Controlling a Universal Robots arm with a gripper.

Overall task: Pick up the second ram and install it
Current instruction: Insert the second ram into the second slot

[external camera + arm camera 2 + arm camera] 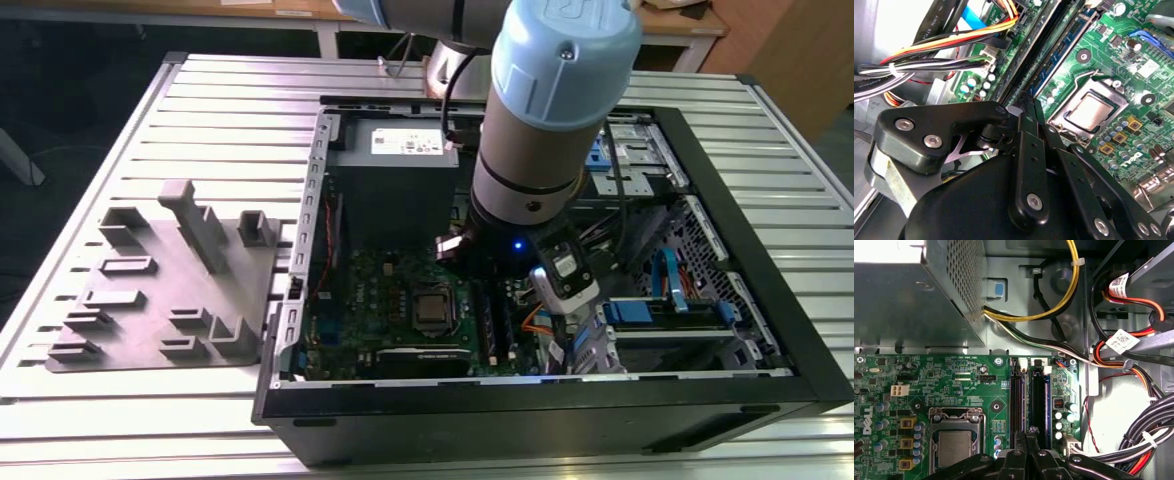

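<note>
My gripper (505, 268) reaches down into the open computer case (747, 300), right over the memory slots of the green motherboard (367, 300). In the first wrist view its fingertips (1021, 436) stand close together at the near end of the black slot, beside another slot (1040, 400). A thin dark strip, the second ram (1025, 405), runs edge-on from between them along that slot. The second wrist view shows the gripper (1026, 102) at the end of the same dark strip (1036, 55). How deep the ram sits is hidden.
The processor socket (954, 442) lies beside the slots. Cable bundles (1134, 440) and a metal power supply box (909, 295) crowd the case. A grey fixture with upright blocks (174, 280) rests on the slatted table at the exterior view's left.
</note>
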